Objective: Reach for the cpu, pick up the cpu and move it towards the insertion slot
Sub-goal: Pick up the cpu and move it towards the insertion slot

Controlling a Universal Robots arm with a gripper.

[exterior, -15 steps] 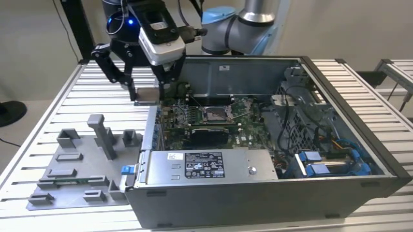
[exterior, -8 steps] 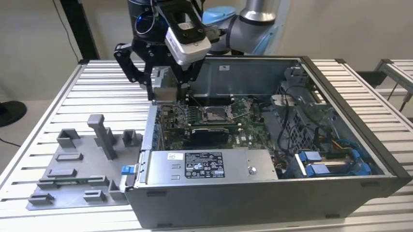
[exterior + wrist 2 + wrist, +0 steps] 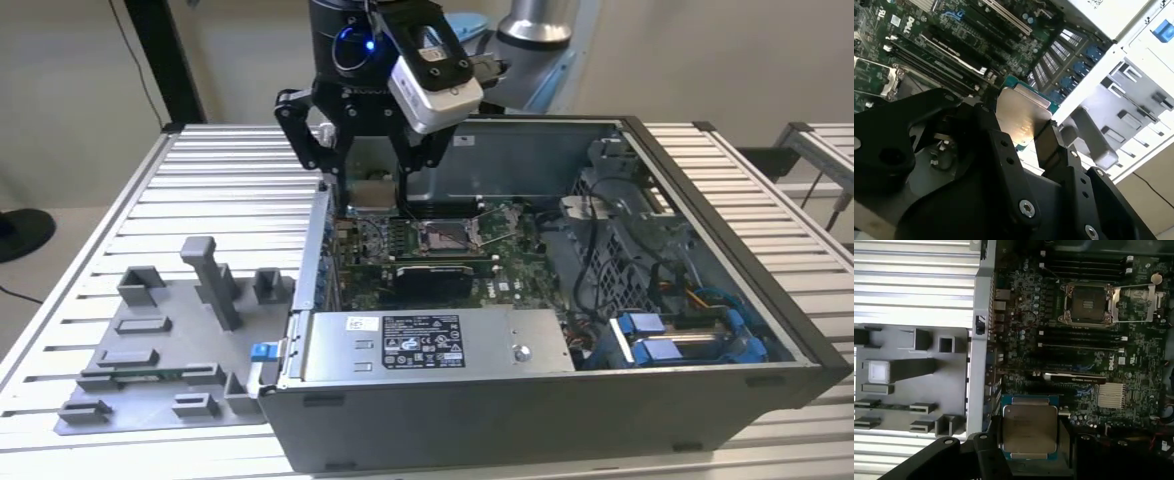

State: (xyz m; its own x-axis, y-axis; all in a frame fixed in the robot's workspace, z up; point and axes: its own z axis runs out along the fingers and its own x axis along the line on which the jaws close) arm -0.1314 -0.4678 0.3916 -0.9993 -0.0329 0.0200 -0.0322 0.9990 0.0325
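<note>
In the exterior view the grey tray [image 3: 147, 370] lies on the table [image 3: 227, 170] beside the computer case [image 3: 561, 400]; the gripper [image 3: 371, 180] hangs over the open case. In both wrist views it grips the cpu [image 3: 1021, 117] [image 3: 1029, 429], held above the circuit board [image 3: 1024, 330], apart from the insertion slot [image 3: 1088, 303].

Open computer case [image 3: 694, 330] on slatted table [image 3: 227, 170]; grey plastic tray [image 3: 160, 350] beside case, well below hand; power supply [image 3: 427, 345] inside.
</note>
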